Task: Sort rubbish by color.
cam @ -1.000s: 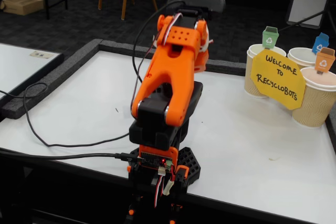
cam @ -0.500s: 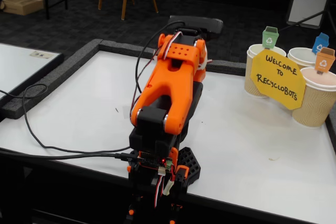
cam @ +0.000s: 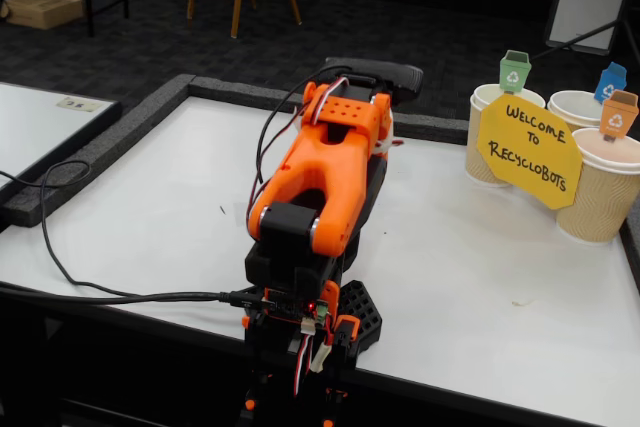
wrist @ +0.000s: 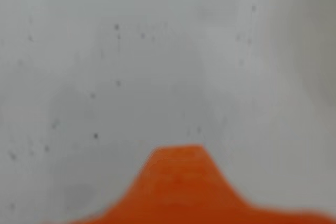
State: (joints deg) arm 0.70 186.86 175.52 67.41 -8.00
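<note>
Hovering close over the white counter (wrist: 157, 51), my jaws show up in the wrist view only as a blurry orange tip, so can't tell if they're spread or pressed together. Fixed view hides them behind my folded arm (cam: 325, 182). No paper wads visible in either view. Off to the right in the fixed view sit the cups (cam: 605, 197) and yellow sign (cam: 528, 151).
</note>
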